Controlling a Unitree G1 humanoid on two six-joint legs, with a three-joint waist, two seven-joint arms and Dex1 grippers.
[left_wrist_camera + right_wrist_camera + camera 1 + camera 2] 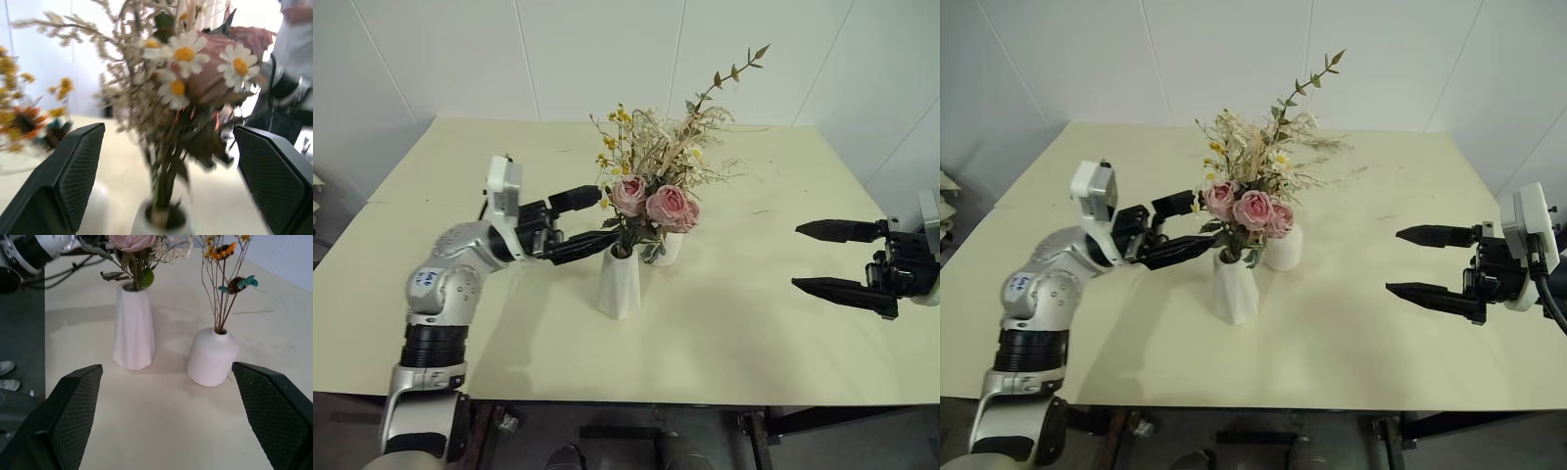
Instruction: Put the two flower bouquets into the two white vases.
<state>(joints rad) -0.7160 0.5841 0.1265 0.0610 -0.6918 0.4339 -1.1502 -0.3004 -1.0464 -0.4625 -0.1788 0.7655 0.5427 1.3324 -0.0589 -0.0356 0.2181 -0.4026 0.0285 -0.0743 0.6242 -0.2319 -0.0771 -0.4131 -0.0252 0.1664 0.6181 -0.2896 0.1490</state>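
At the middle of the cream table, the taller faceted white vase (619,282) holds the bouquet of pink roses (651,204), its stems down in the mouth (159,220). Just behind it, the shorter rounded white vase (212,357) holds the thin spray of tiny yellow flowers (613,145) on brown stems (221,298). My left gripper (597,217) is open, pointing sideways at the rose stems just above the tall vase's rim, with nothing gripped. My right gripper (798,257) hangs open and empty over the table's right side, well clear of both vases.
The table (783,343) has bare surface in front of and to the right of the vases. A small loose twig (762,211) lies right of the vases. White walls stand close behind the table's far edge.
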